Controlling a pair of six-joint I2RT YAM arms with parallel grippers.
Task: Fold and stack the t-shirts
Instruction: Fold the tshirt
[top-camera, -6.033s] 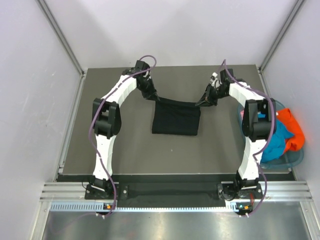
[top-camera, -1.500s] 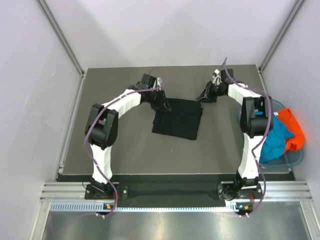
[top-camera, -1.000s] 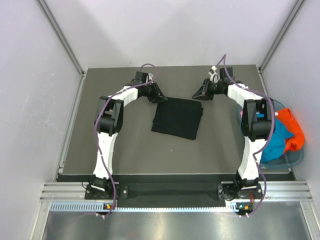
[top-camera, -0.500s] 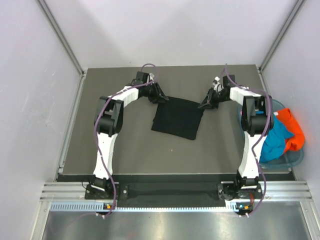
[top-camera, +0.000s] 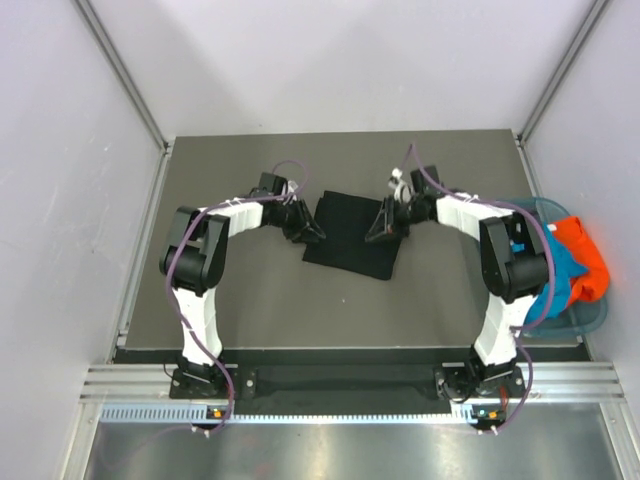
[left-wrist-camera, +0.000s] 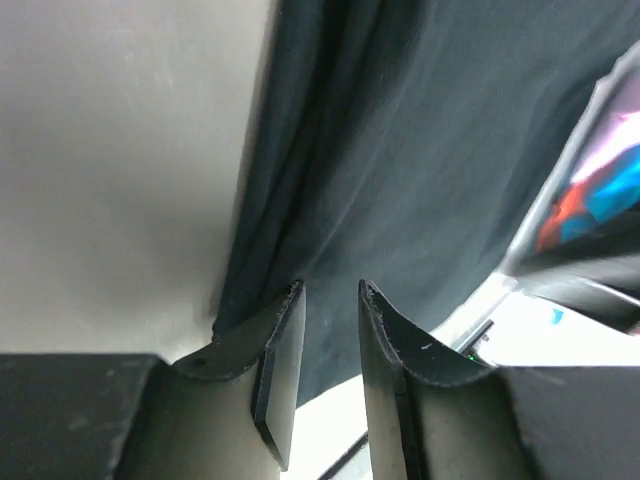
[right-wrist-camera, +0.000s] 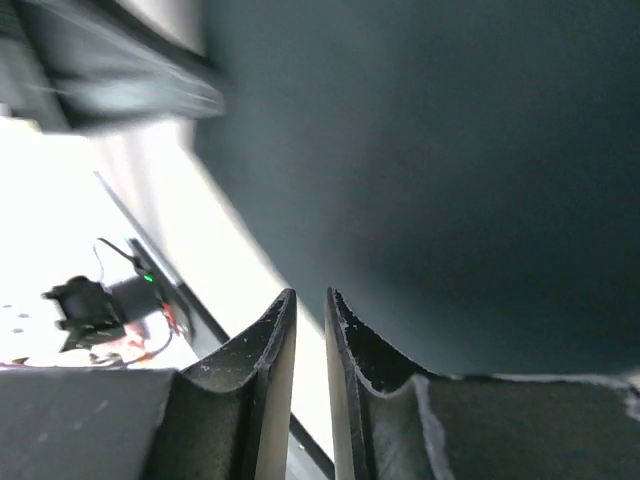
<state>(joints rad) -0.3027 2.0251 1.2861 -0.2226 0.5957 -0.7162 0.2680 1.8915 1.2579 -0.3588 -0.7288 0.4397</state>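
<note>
A black t-shirt (top-camera: 348, 240) lies folded into a rough rectangle in the middle of the dark table. My left gripper (top-camera: 312, 234) is low at its left edge. In the left wrist view this gripper (left-wrist-camera: 330, 287) stands open, nothing between the fingers, with the shirt's bunched folded edge (left-wrist-camera: 290, 180) right at the tips. My right gripper (top-camera: 376, 231) is over the shirt's right side. In its wrist view the right gripper (right-wrist-camera: 311, 293) shows a narrow empty gap, with flat black cloth (right-wrist-camera: 450, 150) beyond.
A translucent blue-green basket (top-camera: 590, 320) stands on the table at its right edge, holding an orange shirt (top-camera: 585, 255) and a teal-blue shirt (top-camera: 555, 278). Grey walls close in the table's left, far and right sides. Both arm bases sit at the near edge.
Both grippers have left the shirt's far corners and come nearer along its sides, the left to the left edge, the right onto the right side. The shirt stays flat.
</note>
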